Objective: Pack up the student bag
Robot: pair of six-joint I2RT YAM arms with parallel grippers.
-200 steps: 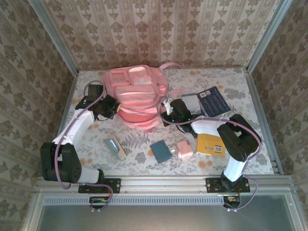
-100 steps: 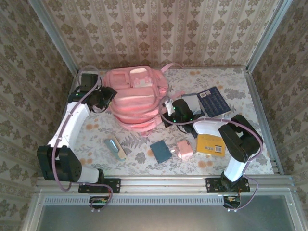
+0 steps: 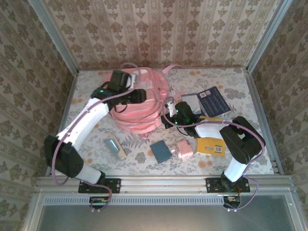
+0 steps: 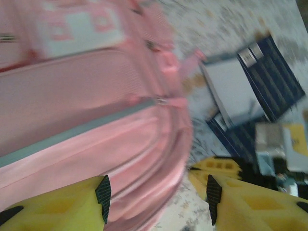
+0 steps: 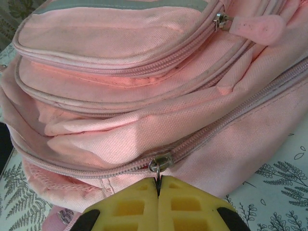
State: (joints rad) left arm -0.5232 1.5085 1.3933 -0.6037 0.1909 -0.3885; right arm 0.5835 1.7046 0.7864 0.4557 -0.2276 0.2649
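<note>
At the near right side of the student bag (image 5: 144, 130), the right gripper (image 5: 158, 186) is clamped tight on the small metal zip pull (image 5: 161, 164) of the main zip, its yellow fingertips pressed together with the tab pinched between them. Above that zip the front pockets stack up, and one pocket zip carries a soft pink tag (image 5: 262, 26) with no writing I can make out. The bag lies front side up on the floral table (image 3: 226, 79), toward the back and left of centre, with its straps trailing against the rear edge. The left gripper (image 4: 159, 197) hangs over the top of the bag with its jaws apart and nothing between them; its wrist view is blurred. Just right of the bag, behind the right arm, lie a navy book (image 3: 211, 100) with rows of pale print too small to read and a grey pad (image 3: 190, 102) touching it. Nearer the arm bases, a yellow book (image 3: 211, 144) with a white label, unreadable, sits partly under the right forearm. Beside it are a pink box (image 3: 184, 148) and a teal booklet (image 3: 160, 151), and a tan-and-teal stick (image 3: 114, 147) lies further left.
</note>
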